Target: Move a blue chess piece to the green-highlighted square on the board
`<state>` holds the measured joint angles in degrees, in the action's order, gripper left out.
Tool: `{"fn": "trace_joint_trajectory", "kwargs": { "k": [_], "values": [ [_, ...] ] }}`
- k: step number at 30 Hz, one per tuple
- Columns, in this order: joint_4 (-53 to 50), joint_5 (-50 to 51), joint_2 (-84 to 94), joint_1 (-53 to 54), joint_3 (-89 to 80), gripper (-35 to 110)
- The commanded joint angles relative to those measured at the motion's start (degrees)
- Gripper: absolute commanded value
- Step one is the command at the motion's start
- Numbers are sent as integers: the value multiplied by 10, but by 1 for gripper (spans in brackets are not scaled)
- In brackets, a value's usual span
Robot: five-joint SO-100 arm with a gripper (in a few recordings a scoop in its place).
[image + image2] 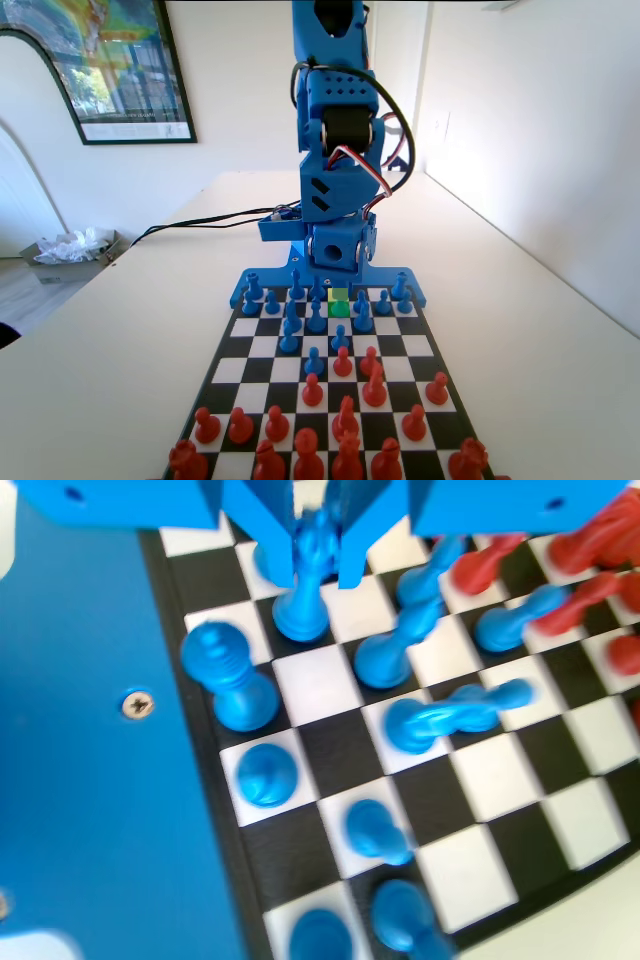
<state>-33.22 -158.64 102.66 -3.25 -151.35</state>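
The gripper (318,555) was seen lowered with its jaws nearly shut around a blue piece (303,605) near the board's (418,345) blue-rimmed edge, not visibly lifted, while the green-highlighted square (339,302) was left unfilled.

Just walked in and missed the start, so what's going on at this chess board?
A blue robot arm is folded low over its own end of the board. In the wrist view, its gripper straddles the top of a blue chess piece standing on a second-row square, one jaw on each side; whether it is clamped is unclear. In the fixed view, the green-highlighted square lies among the blue pieces at the arm's end. Red pieces fill the near end.
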Motion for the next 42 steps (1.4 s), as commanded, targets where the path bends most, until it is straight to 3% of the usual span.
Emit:
{"fn": "trace_joint_trajectory", "kwargs": {
  "k": [1,18,24,29,34,42],
  "values": [
    [3,-11,10,-4,-2,10],
    [-142,15,33,-23,91,15],
    [-243,50,58,-39,168,2],
    [-309,85,78,-48,219,1],
    [-339,162,112,-62,250,1],
    [-330,397,223,-92,259,1]
  ]
}}
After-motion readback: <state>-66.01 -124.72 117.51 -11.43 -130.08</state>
